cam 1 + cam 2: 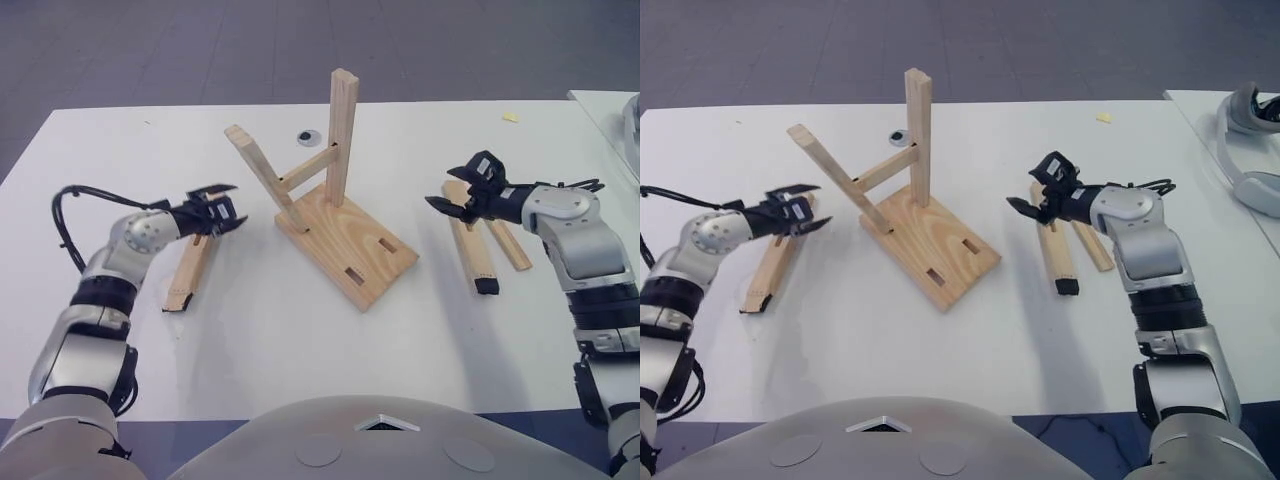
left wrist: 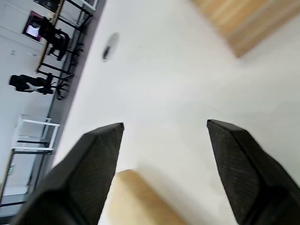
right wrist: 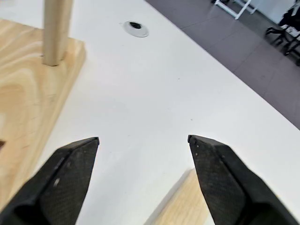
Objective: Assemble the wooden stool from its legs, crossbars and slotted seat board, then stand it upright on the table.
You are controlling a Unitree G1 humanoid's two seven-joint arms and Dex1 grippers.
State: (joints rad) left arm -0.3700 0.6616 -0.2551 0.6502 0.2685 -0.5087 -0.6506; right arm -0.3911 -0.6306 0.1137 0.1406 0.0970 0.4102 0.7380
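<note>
On the white worktop [image 1: 100, 160], the left tool [image 1: 238, 205] is found released, fingers apart, over the far end of a loose leg [image 1: 188, 275] lying flat. At the centre the seat board [image 1: 330, 225] lies flat with an upright leg [image 1: 343, 140] and a tilted leg [image 1: 262, 170] seated in it, joined by a crossbar [image 1: 310, 168]. To the right, the right tool [image 1: 440, 188] is likewise released, over the far ends of a dark-tipped leg [image 1: 472, 255] and a second loose piece [image 1: 508, 245] lying close together.
</note>
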